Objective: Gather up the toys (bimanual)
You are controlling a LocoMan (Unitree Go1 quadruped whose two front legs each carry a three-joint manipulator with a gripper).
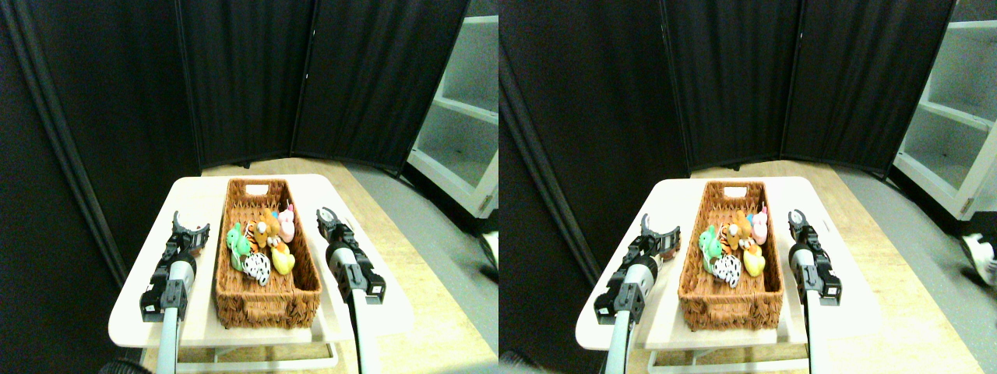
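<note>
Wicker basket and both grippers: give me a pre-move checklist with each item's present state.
1. Toys inside the wicker basket: ok. The green toy, tiger, pink toy, yellow duck and spotted toy all lie in it.
2. Stray toys left on the white table: cannot tell; something small and dark sits at the left gripper.
3. Left gripper outside the basket, on its left side: ok.
4. Right gripper outside the basket, on its right side: ok.
5. Right gripper empty: ok; nothing shows between its jaws.
6. Basket fully on the table: ok.
</note>
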